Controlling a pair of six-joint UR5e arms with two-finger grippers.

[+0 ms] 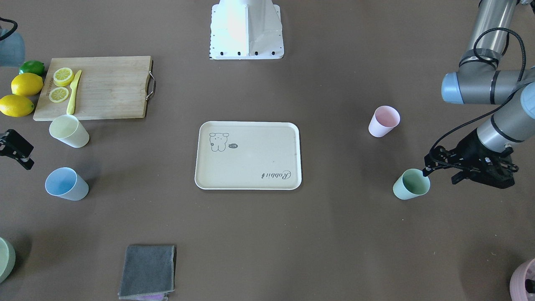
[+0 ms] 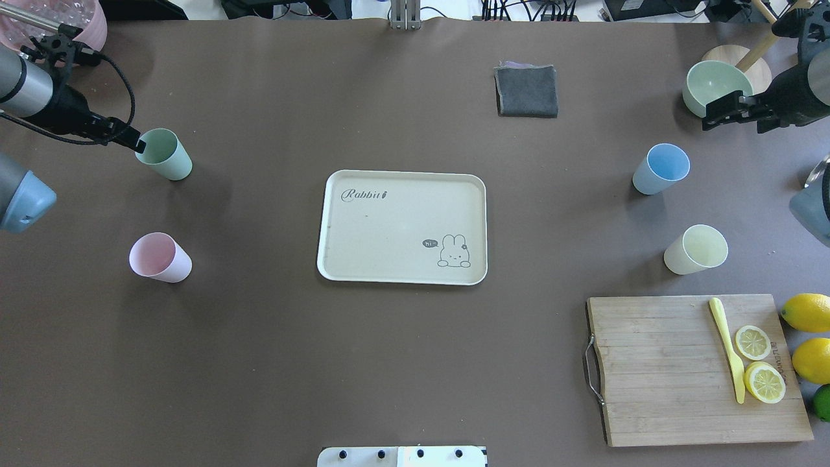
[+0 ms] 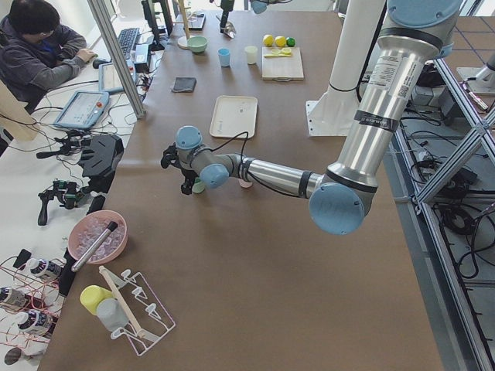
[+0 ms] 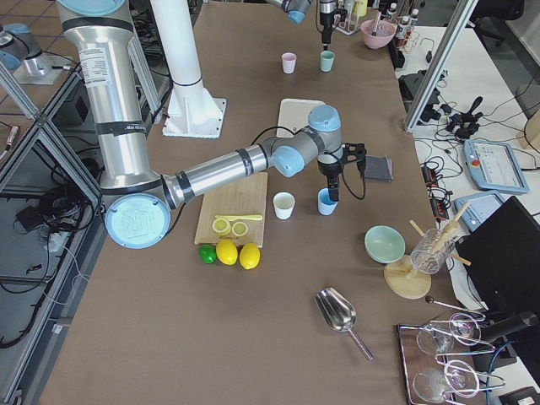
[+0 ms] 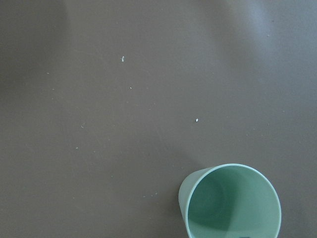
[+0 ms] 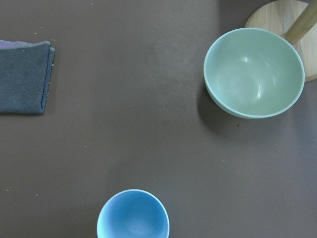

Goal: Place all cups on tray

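Observation:
The cream tray [image 2: 389, 224] lies at the table's middle with nothing on it. All four cups stand upright on the table. The mint green cup [image 2: 165, 154] and the pink cup [image 2: 159, 257] are left of the tray. The light blue cup [image 2: 660, 168] and the yellow cup [image 2: 695, 250] are right of it. My left gripper [image 2: 133, 139] is open, just left of and above the mint cup, which shows in the left wrist view [image 5: 230, 203]. My right gripper [image 2: 711, 115] is open beyond the blue cup [image 6: 132, 215], holding nothing.
A mint bowl [image 2: 713, 81] sits beyond the right gripper. A grey cloth [image 2: 526, 91] lies at the far side. A wooden cutting board [image 2: 674, 376] with lemon slices and a yellow knife [image 2: 726, 347] is at the near right, with whole lemons [image 2: 807, 311] beside it. A pink bowl [image 2: 65, 19] stands far left.

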